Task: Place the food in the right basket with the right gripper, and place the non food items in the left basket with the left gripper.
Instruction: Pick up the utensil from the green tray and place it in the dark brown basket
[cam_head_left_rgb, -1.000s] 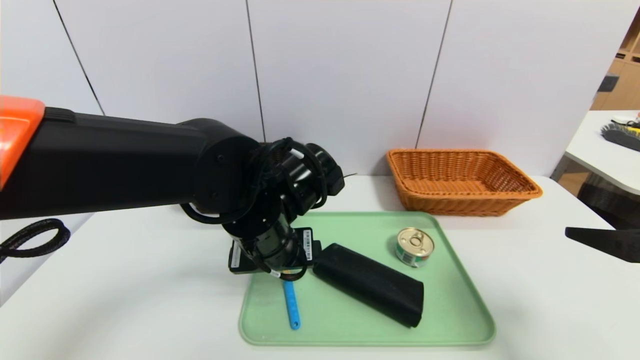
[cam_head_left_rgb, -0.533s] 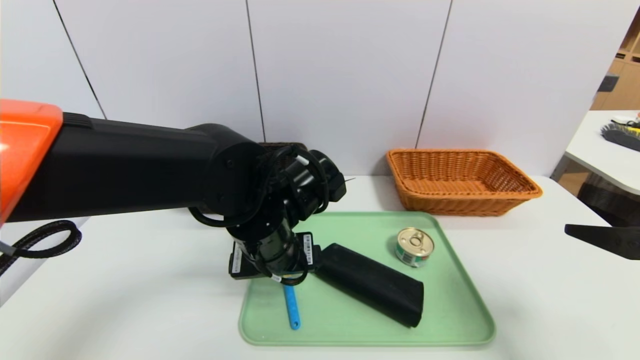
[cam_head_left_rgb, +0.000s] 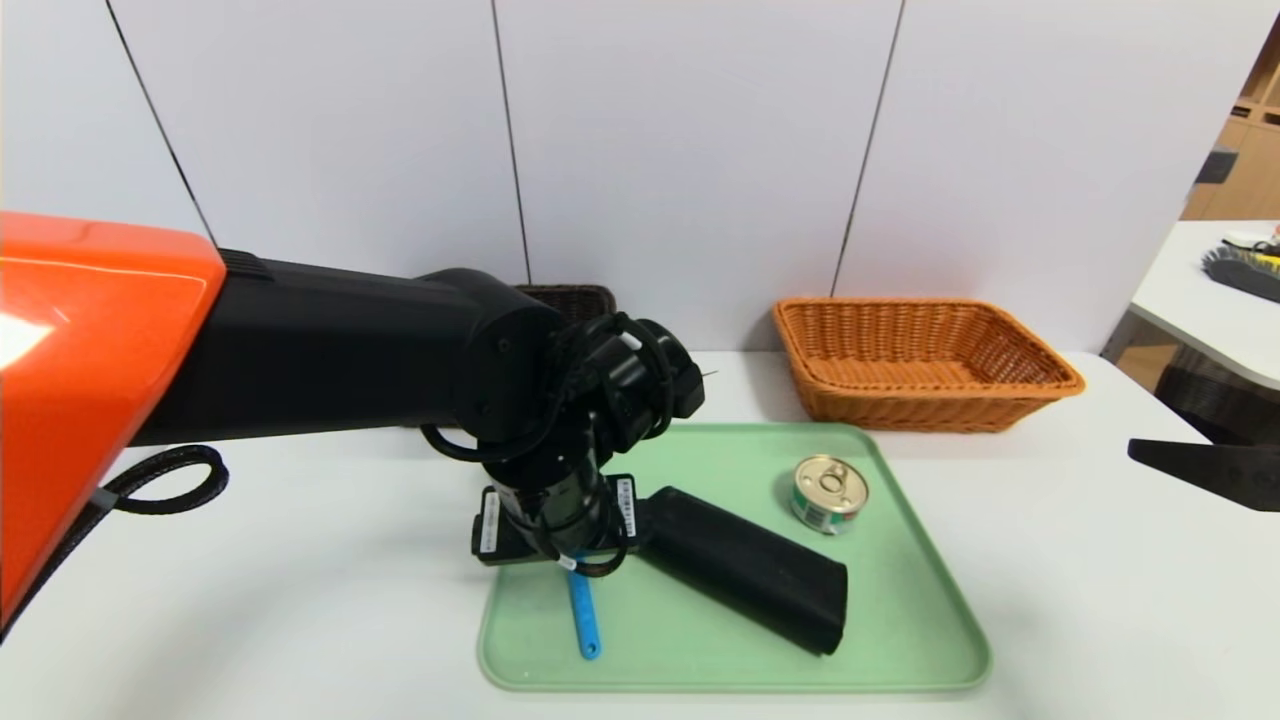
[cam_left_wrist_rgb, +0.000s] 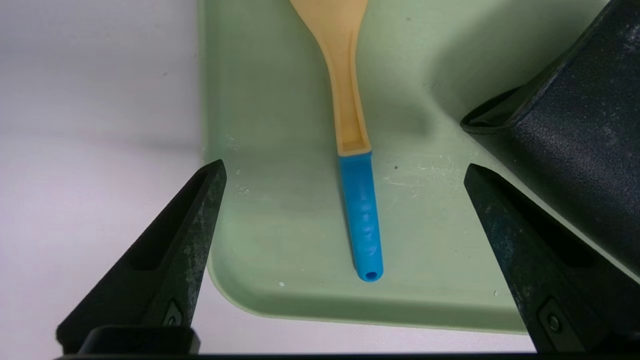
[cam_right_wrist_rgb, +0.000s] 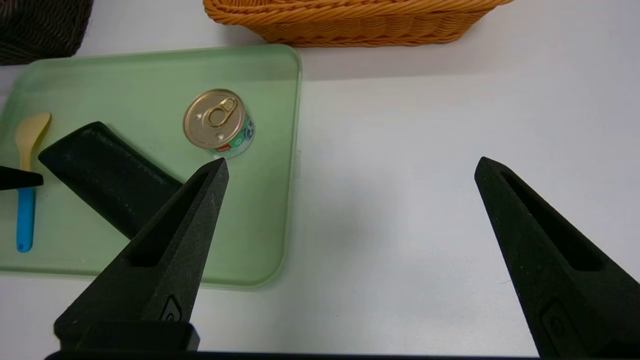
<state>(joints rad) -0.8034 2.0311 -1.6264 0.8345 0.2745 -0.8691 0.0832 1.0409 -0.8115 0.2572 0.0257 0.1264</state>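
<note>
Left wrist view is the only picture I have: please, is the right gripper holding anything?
Observer: No, the right gripper is open and empty, beside the green rectangular tray.
Operator: Thank you. Is some food lying on this tray?
Observer: Yes, a short round tin can with a gold pull-ring lid.
Operator: And where is the basket for it?
Observer: The orange-tan wicker basket stands behind the tray, toward the robot's right.

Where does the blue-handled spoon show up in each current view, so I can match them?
Head view: spoon lower middle, partly behind the left arm.
Left wrist view: centre, between the open fingers.
Right wrist view: far left edge.
Shared landmark: black case.
</note>
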